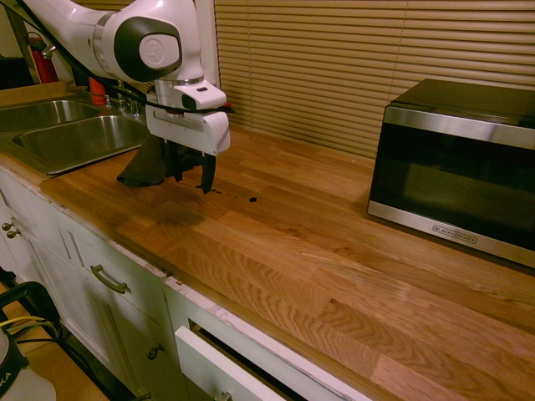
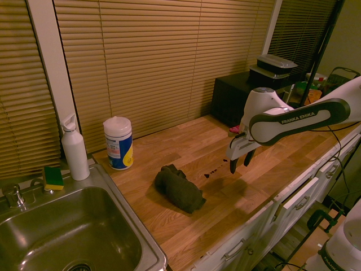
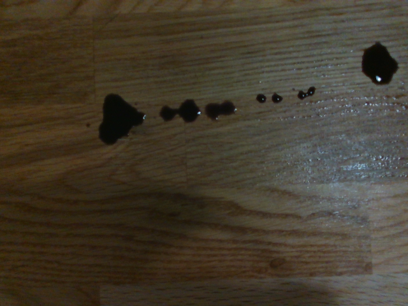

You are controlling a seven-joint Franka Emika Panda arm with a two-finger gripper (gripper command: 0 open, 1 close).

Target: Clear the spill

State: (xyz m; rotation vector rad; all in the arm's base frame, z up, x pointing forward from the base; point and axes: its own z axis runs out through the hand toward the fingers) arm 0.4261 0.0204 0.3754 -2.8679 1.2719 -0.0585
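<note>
Sitting on the wooden counter (image 1: 334,276) beside the dark cloth (image 2: 180,188), the spill (image 3: 191,111) is a thin row of shiny dark drops under the wide-open, empty gripper (image 2: 240,162).

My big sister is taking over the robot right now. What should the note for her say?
Pincer: open, empty, pointing down, hanging above the counter by the spill.
Spill: a short line of dark drops on the wood, still wet and shiny, untouched.
Cloth: bunched up on the counter between the spill and the sink, not held.
Done: nothing wiped yet.
Left: pick up the cloth, wipe the drops away.
</note>
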